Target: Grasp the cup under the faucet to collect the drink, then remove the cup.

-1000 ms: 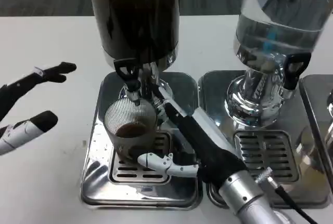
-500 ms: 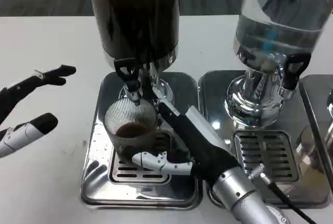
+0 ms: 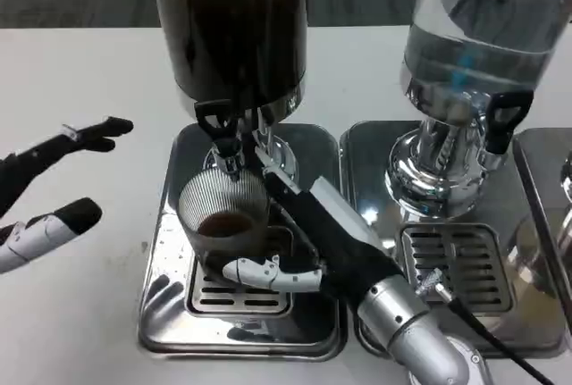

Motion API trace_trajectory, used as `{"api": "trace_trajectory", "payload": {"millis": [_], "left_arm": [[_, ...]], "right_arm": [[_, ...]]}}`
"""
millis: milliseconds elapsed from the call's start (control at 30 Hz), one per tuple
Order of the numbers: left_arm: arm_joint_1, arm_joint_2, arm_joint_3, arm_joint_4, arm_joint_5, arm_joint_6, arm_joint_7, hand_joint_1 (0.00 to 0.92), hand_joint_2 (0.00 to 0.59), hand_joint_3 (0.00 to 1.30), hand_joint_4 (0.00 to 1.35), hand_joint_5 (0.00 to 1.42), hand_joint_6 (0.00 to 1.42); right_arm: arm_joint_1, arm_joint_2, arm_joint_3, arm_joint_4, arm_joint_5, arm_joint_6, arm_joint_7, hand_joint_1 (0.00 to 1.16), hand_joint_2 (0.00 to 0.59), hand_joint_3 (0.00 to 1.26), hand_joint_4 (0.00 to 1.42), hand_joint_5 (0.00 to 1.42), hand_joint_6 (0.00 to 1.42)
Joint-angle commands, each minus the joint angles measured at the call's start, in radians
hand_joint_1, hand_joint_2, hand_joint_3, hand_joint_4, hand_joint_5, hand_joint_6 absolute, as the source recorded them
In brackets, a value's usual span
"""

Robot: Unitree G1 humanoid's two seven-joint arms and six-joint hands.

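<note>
Nearest to us, the right silver forearm (image 3: 413,336) comes up from the lower right edge, where it is cut off by the frame. Its right robot hand (image 3: 313,242) reaches in over the left drip tray (image 3: 170,313) and is open around the cup (image 3: 225,220), not yet gripping it: one white finger (image 3: 264,272) curls across the front of the cup near its base, and other fingers run up along the cup's right side. Much of this hand is dark against the dark grate, so we cannot make out how far its fingers reach behind the cup.

The cup is ribbed and grey, upright on the tray's slotted grate (image 3: 210,294), directly below the black-handled faucet (image 3: 221,135). We see dark liquid low inside it; whether any stream is falling from the faucet we cannot tell.

At the left edge, the left robot hand (image 3: 45,188) hovers over the white counter (image 3: 80,81), well apart from the tray, fingers spread wide and holding nothing; its palm is cut off by the frame.

Farther back stands the dark dispenser (image 3: 234,32), its top out of frame. To the right, on a second tray (image 3: 371,148), stands a clear dispenser (image 3: 483,32), also cropped at top, with its own faucet (image 3: 502,121).
</note>
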Motion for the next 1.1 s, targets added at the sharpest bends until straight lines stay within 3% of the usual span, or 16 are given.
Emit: {"api": "trace_trajectory", "payload": {"millis": [33, 467, 900, 1100], "left_arm": [[0.016, 0.017, -0.004, 0.006, -0.005, -0.002, 0.011, 0.0, 0.091, 0.26, 0.19, 0.23, 0.18], [0.027, 0.017, -0.002, -0.003, -0.013, 0.004, 0.012, 0.0, 0.112, 0.27, 0.2, 0.23, 0.18], [0.035, 0.019, -0.001, -0.008, -0.017, 0.003, 0.011, 0.0, 0.124, 0.27, 0.21, 0.23, 0.18], [0.036, 0.021, 0.0, -0.008, -0.021, 0.004, 0.009, 0.0, 0.125, 0.27, 0.21, 0.23, 0.18]], "right_arm": [[-0.01, 0.012, 0.006, 0.004, -0.003, -0.011, -0.002, 0.7, 0.166, 0.0, 0.0, 0.0, 0.03], [0.002, 0.022, 0.015, -0.026, -0.033, 0.014, -0.029, 0.66, 0.18, 0.01, 0.01, 0.0, 0.11], [0.0, 0.024, 0.027, -0.047, -0.072, 0.049, -0.028, 0.6, 0.189, 0.12, 0.15, 0.16, 0.21], [-0.005, 0.018, 0.032, -0.047, -0.072, 0.049, -0.008, 0.59, 0.188, 0.04, 0.01, 0.11, 0.15]]}}
